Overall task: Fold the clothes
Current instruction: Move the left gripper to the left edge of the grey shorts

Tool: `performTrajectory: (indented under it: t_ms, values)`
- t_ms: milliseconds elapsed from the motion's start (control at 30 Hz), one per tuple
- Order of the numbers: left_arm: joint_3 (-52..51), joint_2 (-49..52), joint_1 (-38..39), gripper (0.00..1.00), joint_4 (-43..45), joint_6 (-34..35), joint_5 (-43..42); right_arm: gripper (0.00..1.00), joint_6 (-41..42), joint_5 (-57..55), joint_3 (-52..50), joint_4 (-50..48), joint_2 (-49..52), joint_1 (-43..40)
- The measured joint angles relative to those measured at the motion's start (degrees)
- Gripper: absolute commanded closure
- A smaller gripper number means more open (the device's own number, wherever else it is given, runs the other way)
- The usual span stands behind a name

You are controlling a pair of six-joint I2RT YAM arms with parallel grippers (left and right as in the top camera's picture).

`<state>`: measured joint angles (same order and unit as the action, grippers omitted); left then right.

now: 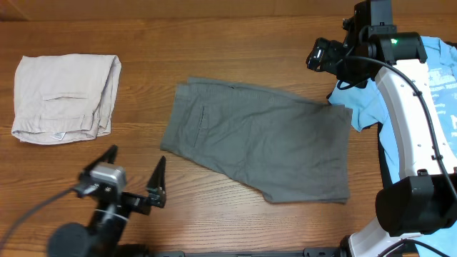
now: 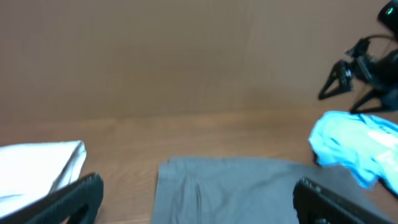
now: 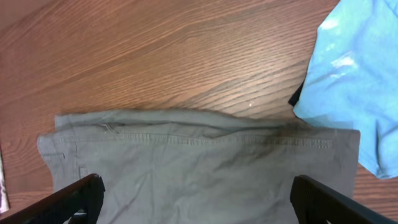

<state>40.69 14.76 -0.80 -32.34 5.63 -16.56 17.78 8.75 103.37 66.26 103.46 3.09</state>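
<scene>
The dark grey shorts [image 1: 257,139] lie flat mid-table, waistband toward the left and slit pocket up. They also show in the left wrist view [image 2: 249,186] and the right wrist view [image 3: 205,162]. My left gripper [image 1: 136,175] is open and empty, near the front left, short of the shorts' left edge; its fingers frame the shorts in its wrist view [image 2: 199,211]. My right gripper [image 1: 319,57] is open and empty, raised above the shorts' far right corner [image 3: 199,205].
Folded pale beige shorts [image 1: 64,96] lie at the far left [image 2: 37,165]. A light blue T-shirt [image 1: 435,78] lies at the right, touching the grey shorts' right edge [image 3: 360,81] [image 2: 354,140]. The right arm's white base stands at the right front.
</scene>
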Motion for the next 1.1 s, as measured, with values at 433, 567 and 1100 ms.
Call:
performTrajectory:
  t_ms: [433,567,1100]
  values:
    - [77.33,65.26,0.0,0.0,-62.31,-0.02,-1.31,0.0,-0.02,-0.02,0.0,0.17,0.0,0.0]
    - [83.34,76.54,0.0,0.0,-63.3,-0.04,-3.56,0.0,-0.02,-0.02,0.0,0.17,0.0,0.0]
    - [83.87,106.9,3.13,0.96,-48.98,-0.02,-4.39,0.0,0.0,-0.04,0.0,0.2,0.0,0.0]
